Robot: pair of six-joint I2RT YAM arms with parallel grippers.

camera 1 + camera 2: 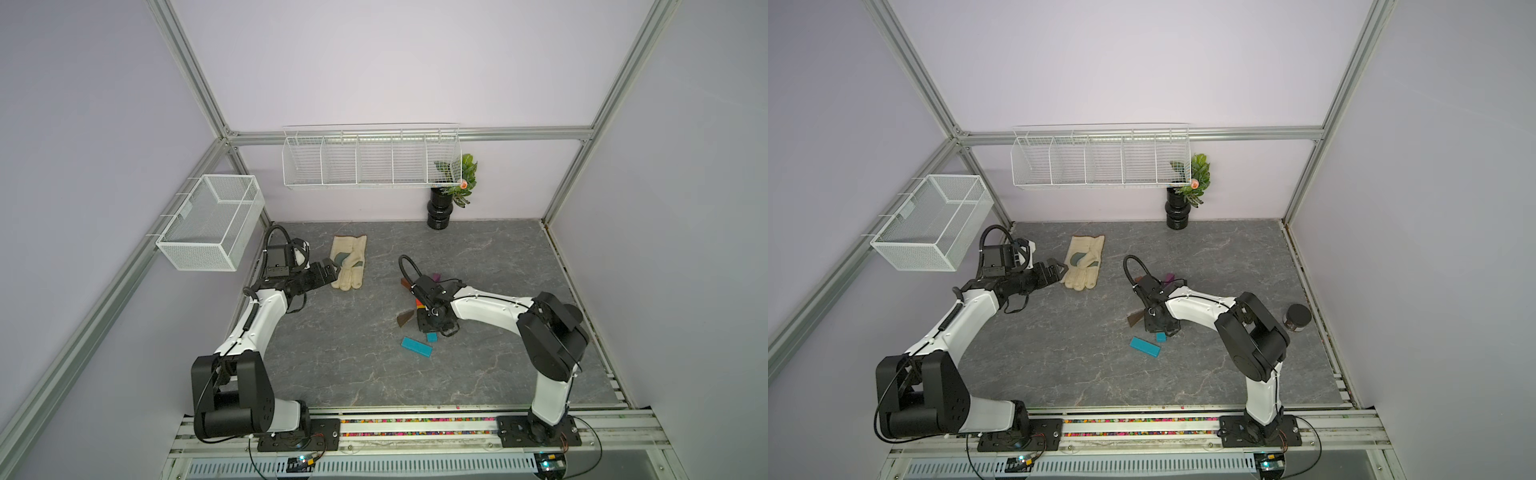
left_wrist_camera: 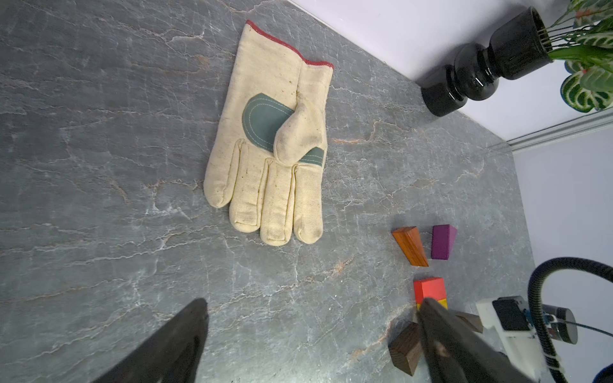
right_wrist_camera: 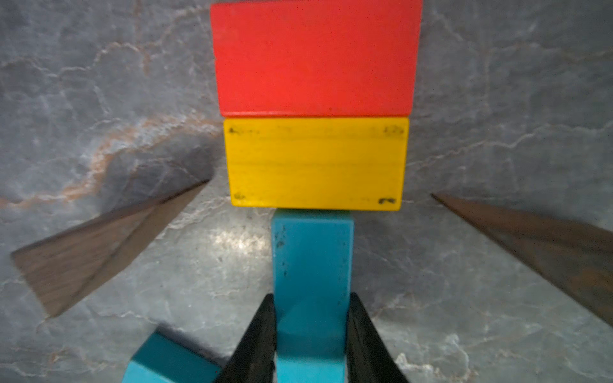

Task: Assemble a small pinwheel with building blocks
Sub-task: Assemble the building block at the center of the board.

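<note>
Right gripper (image 3: 311, 295): I log it pinching the teal bar (image 3: 311, 252), whose end touches the yellow block (image 3: 315, 162), red block (image 3: 315, 59) butted beyond, mid-table. Left gripper (image 2: 315, 301): spread wide near glove (image 1: 349, 262). Black vase (image 1: 439, 210) holds leafy plant (image 1: 463, 176), below wire rack (image 1: 370, 160).

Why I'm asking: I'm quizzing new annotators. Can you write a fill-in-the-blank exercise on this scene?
1. The right pincer is shut on a bar coloured ____.
2. The yellow block lies between that bar and the ____ block.
3. The left pincer stands ____, holding nothing, near the cream glove.
Missing words: teal; red; open.
</note>
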